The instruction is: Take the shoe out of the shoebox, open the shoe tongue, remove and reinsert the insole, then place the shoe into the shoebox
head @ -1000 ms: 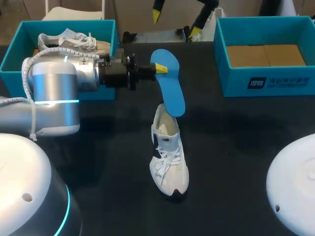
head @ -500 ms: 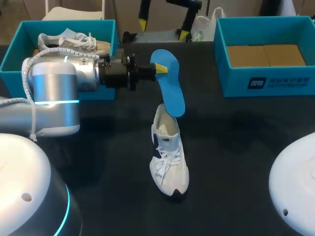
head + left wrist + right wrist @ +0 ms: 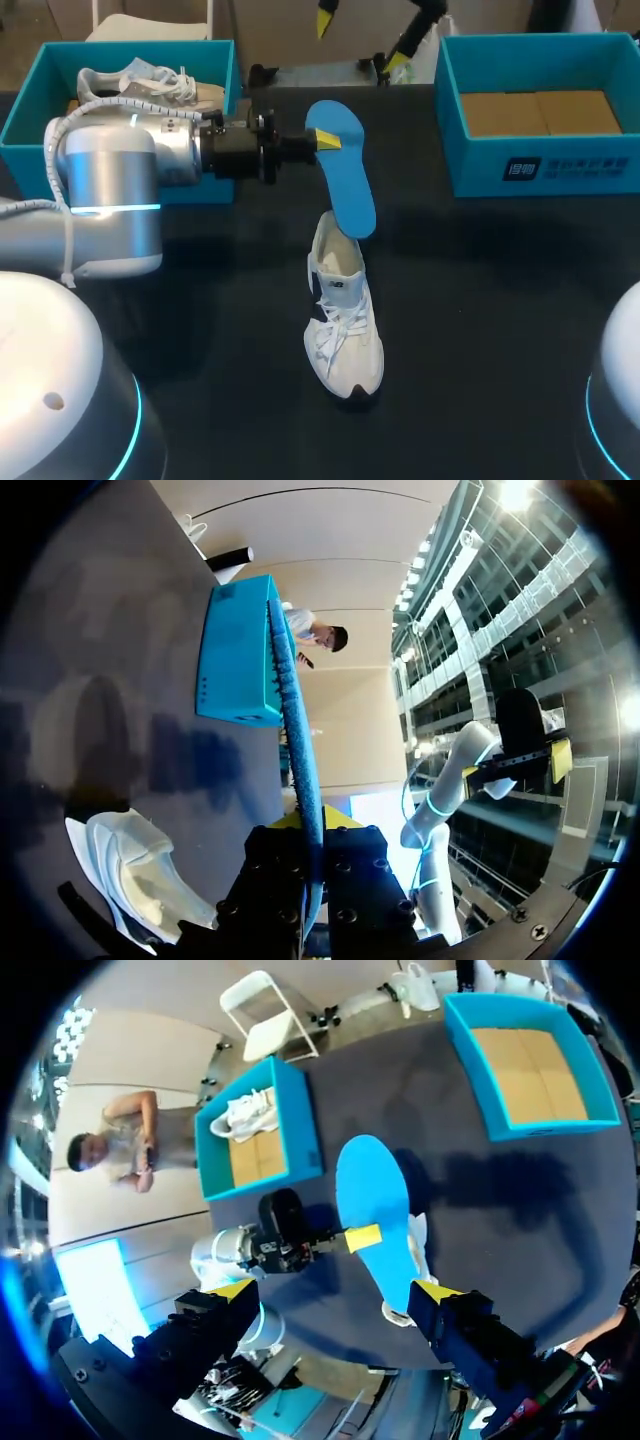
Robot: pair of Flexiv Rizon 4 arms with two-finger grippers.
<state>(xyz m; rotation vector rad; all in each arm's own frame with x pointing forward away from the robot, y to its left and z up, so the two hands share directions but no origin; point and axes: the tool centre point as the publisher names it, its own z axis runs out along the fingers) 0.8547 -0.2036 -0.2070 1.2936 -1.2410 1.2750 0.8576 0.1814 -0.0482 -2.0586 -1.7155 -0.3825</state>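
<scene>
Removal looks done: the left hand (image 3: 325,140) pinches the blue insole (image 3: 345,185), upper centre, above the shoe (image 3: 343,320). The right hand (image 3: 333,1290) hangs spread, empty. Next, I reckon: feed it back inside.

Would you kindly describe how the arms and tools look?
The left arm is silver with a cyan light ring, a white corrugated cable and a black, yellow-tipped left tool. The right arm shows a white dome; the right tool is black with yellow tips.
</scene>
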